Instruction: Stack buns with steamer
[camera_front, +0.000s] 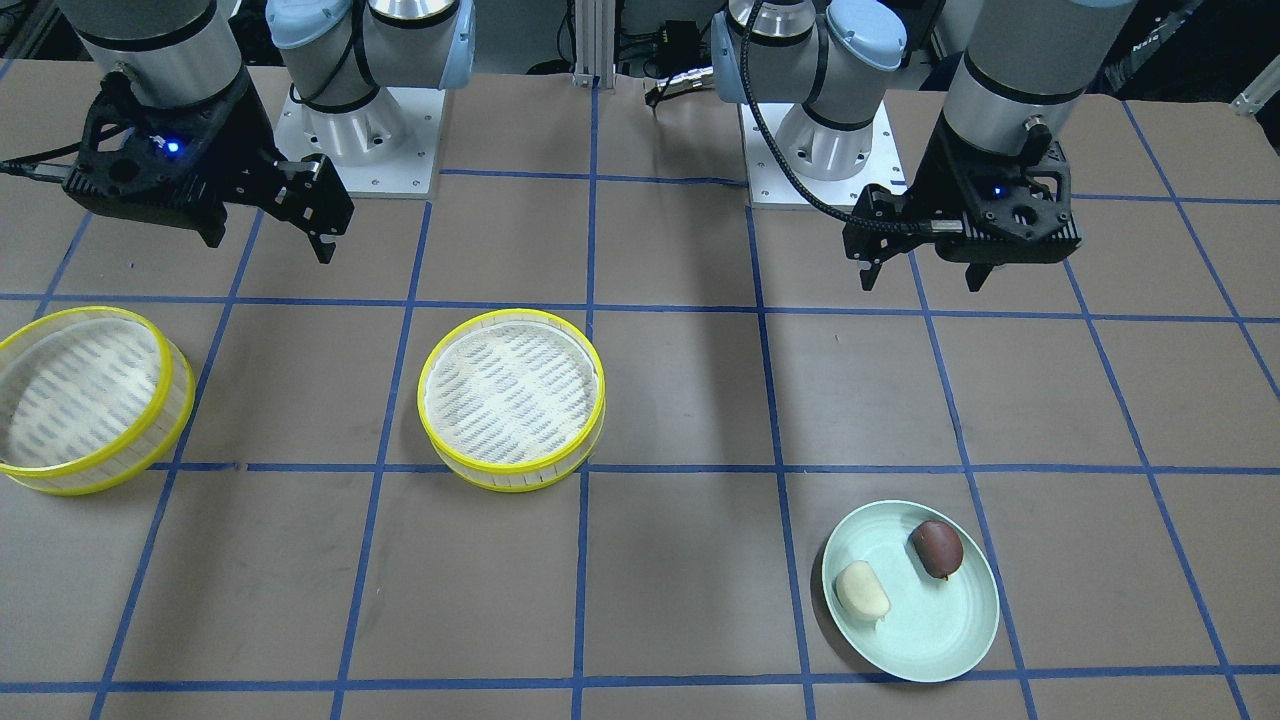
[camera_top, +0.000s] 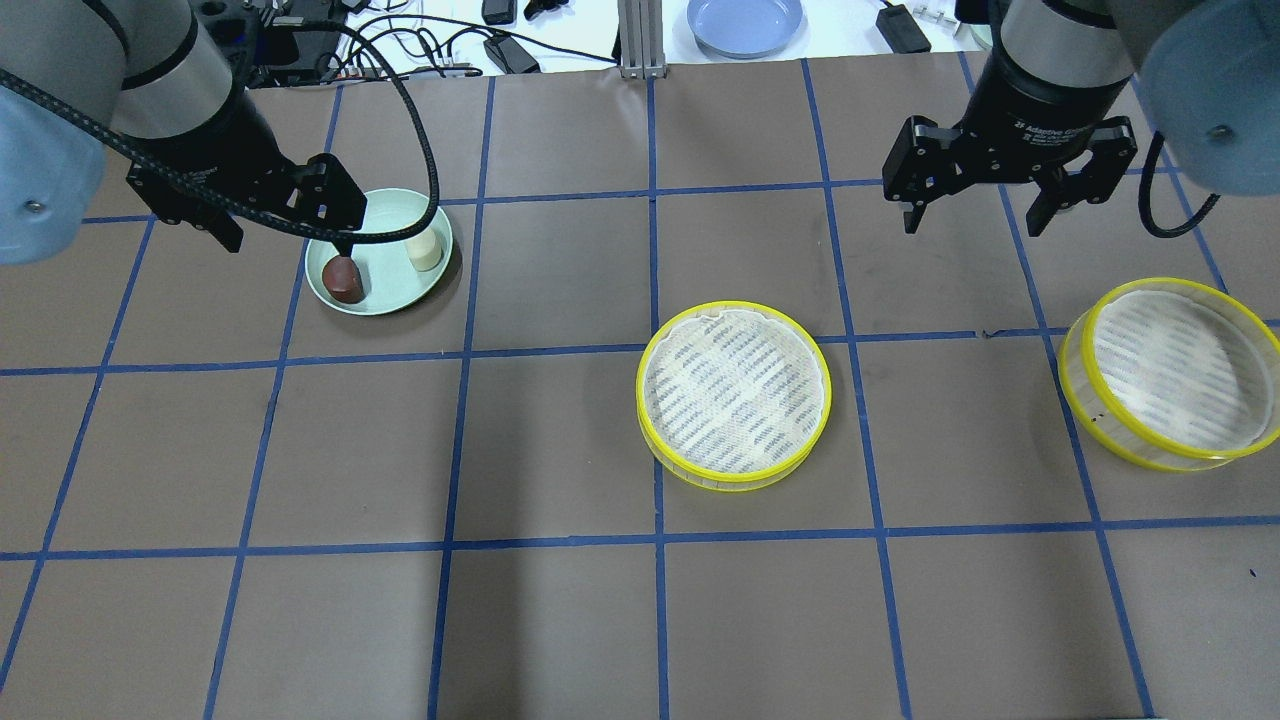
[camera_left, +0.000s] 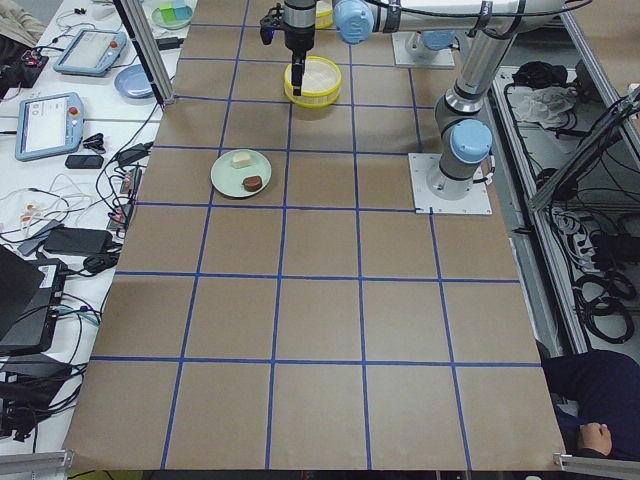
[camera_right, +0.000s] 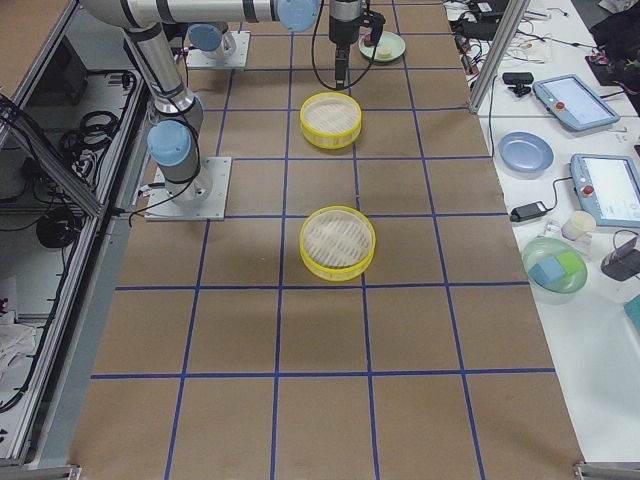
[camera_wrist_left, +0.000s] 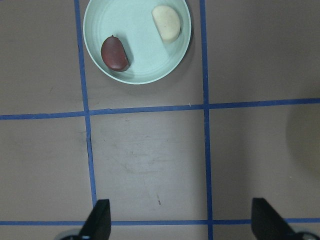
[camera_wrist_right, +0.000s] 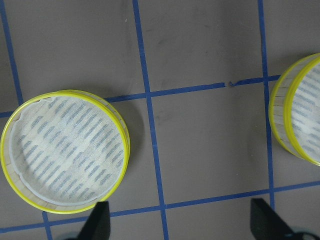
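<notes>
Two buns lie on a pale green plate (camera_front: 935, 630): a cream-white one (camera_front: 862, 590) and a dark reddish-brown one (camera_front: 937, 548). My left gripper (camera_front: 920, 283) hangs open and empty above the table, on the robot's side of the plate. Its wrist view shows the brown bun (camera_wrist_left: 115, 52) and the cream bun (camera_wrist_left: 167, 22) ahead of the fingers. One yellow-rimmed steamer tier (camera_top: 735, 392) sits empty mid-table, a second (camera_top: 1175, 372) at the far right. My right gripper (camera_top: 972, 227) is open and empty, high above the table between them.
The two arm bases (camera_front: 365, 140) stand at the robot's side of the table. A blue plate (camera_top: 745, 22), cables and tablets lie on the white bench beyond the table's far edge. Blue tape lines grid the brown tabletop.
</notes>
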